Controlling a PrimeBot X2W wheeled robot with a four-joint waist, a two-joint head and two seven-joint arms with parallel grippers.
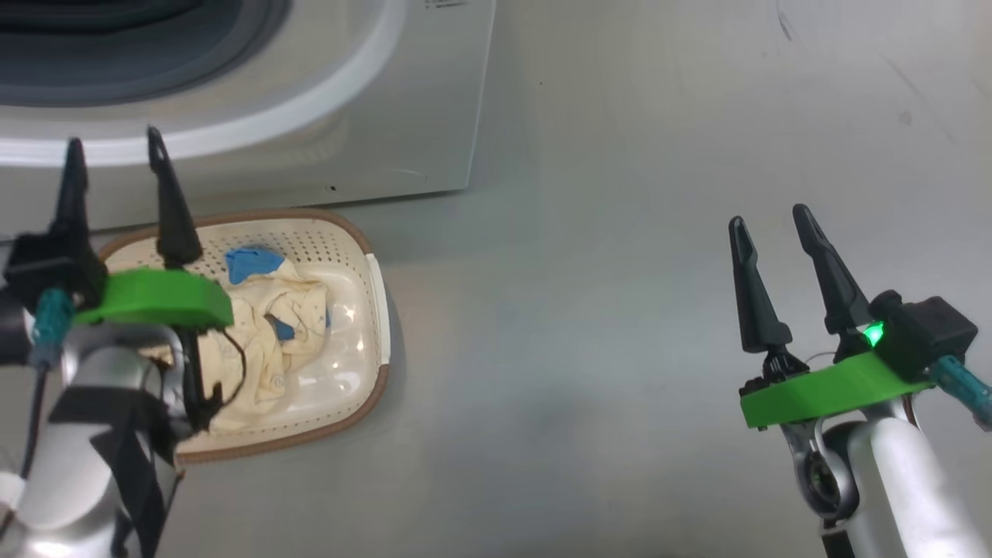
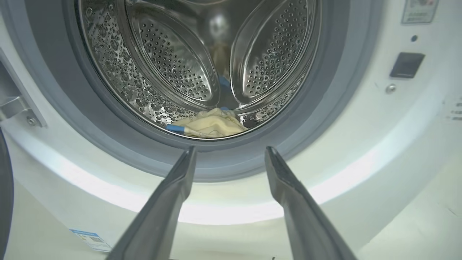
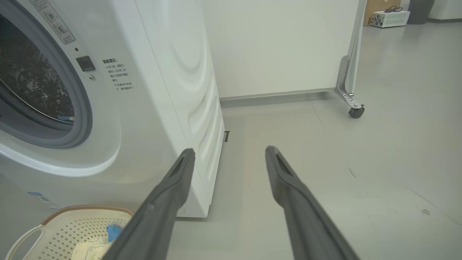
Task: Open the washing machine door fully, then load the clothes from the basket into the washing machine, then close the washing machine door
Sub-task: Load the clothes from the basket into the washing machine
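Left end effector (image 1: 115, 139) and right end effector (image 1: 768, 215) are found spread wide, empty. One basket (image 1: 314, 236) is counted; clothes (image 1: 263, 319) partly hidden by left arm (image 1: 101, 434).

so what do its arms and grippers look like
The left gripper and right gripper each have two long tapering dark fingers on a bright green plate, with a black block and teal plug. Forearms are silver; the left has black straps, the right a lit green light.
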